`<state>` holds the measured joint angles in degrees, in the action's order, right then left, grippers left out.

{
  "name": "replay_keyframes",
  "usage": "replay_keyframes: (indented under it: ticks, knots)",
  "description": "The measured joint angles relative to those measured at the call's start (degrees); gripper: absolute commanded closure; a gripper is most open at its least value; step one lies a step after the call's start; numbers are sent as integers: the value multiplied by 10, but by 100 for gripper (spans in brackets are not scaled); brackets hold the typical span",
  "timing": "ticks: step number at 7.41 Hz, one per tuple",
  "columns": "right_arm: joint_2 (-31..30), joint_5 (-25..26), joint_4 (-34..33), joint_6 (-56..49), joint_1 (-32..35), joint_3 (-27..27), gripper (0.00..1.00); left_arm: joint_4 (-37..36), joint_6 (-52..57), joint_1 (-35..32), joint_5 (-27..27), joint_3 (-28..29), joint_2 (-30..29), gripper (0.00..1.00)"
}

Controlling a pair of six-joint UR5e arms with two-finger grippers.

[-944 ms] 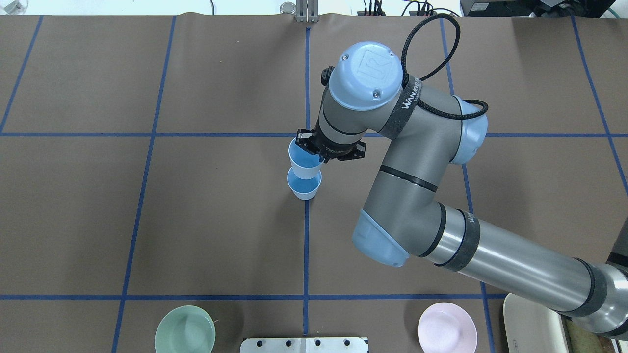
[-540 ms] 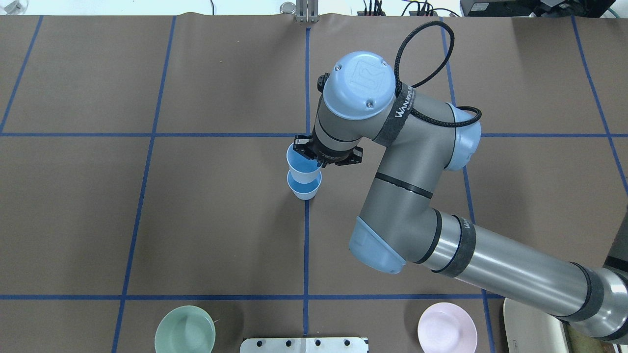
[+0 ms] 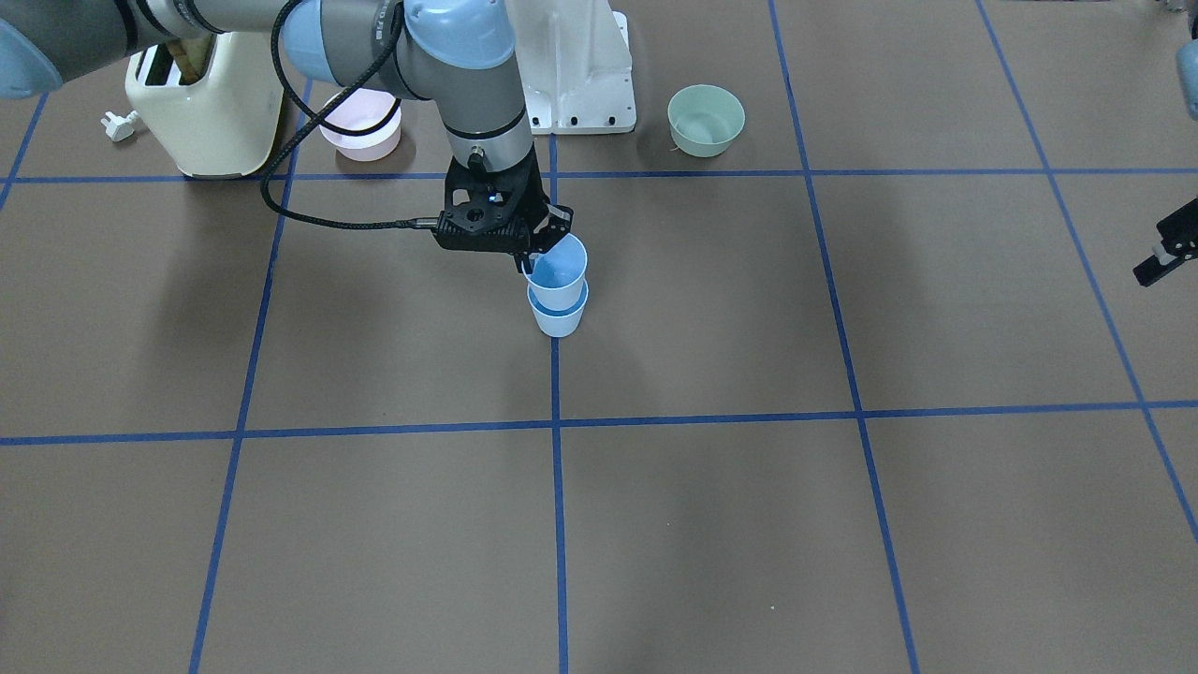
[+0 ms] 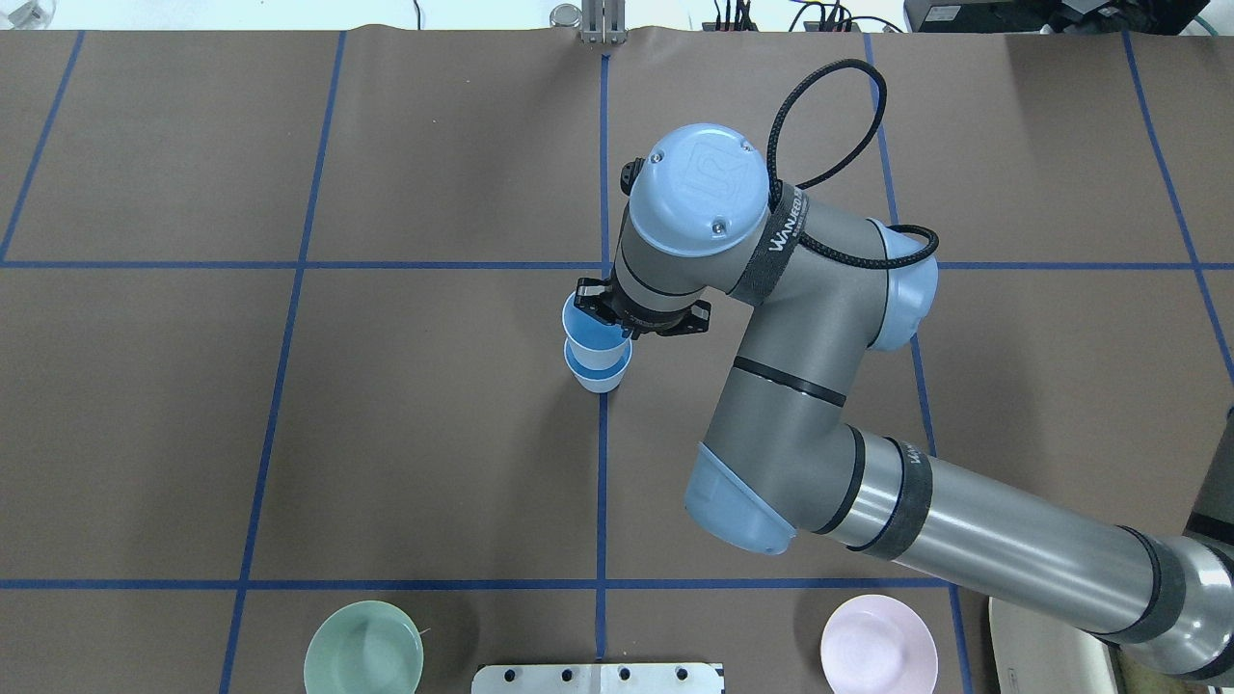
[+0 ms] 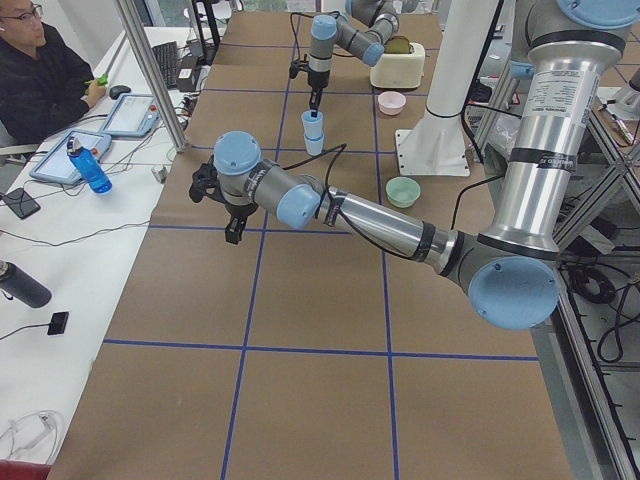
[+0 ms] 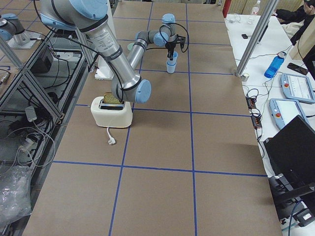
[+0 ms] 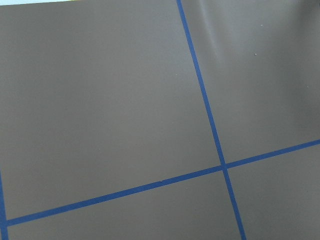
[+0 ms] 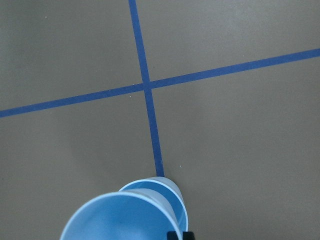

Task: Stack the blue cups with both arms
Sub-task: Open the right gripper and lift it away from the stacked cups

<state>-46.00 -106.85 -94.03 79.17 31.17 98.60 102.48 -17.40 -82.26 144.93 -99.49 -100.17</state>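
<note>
At mid-table: the lower blue cup (image 3: 559,321) is standing upright on the long blue tape line (image 3: 559,487), a little way off a crossing.
Upper blue cup (image 3: 562,269): is hanging upright directly over the lower one, its base dipping inside that cup's rim (how deep it is sitting, I cannot tell from where I am standing).
Right gripper (image 3: 530,266): is pinching the upper cup's wall at the rim, on the side toward its own arm, one finger going inside and one staying outside.
Right arm (image 4: 800,386): is reaching in from the robot's right side, its wrist pointing down beside the two cups.
Left gripper (image 5: 232,222): is hanging over bare brown mat, well apart from the cups; whether its jaws are parted or closed I cannot tell.
Left arm (image 5: 380,222): is stretching out high over the table.
Bowls: the pale green bowl (image 3: 707,120) and the pink bowl (image 3: 360,131) are sitting either side of the white base (image 3: 580,84), well apart from the cups.
Toaster (image 3: 211,117): is sitting just beside the pink bowl.
</note>
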Motion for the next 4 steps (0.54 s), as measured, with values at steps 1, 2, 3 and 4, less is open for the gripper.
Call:
replay_keyframes:
  ticks: [1,2,3,4]
  knots:
    - [-1,1,2,0,-2,0,95,0,0,0,0,0,0,2]
    - [-2,8,9,0,-4,0,45,0,0,1,0,1,0,2]
    - [-3,18,17,0,-6,-1,0,0,0,1,0,1,1,2]
    - [-3,24,21,0,-8,-2,0,0,0,1,0,1,1,2]
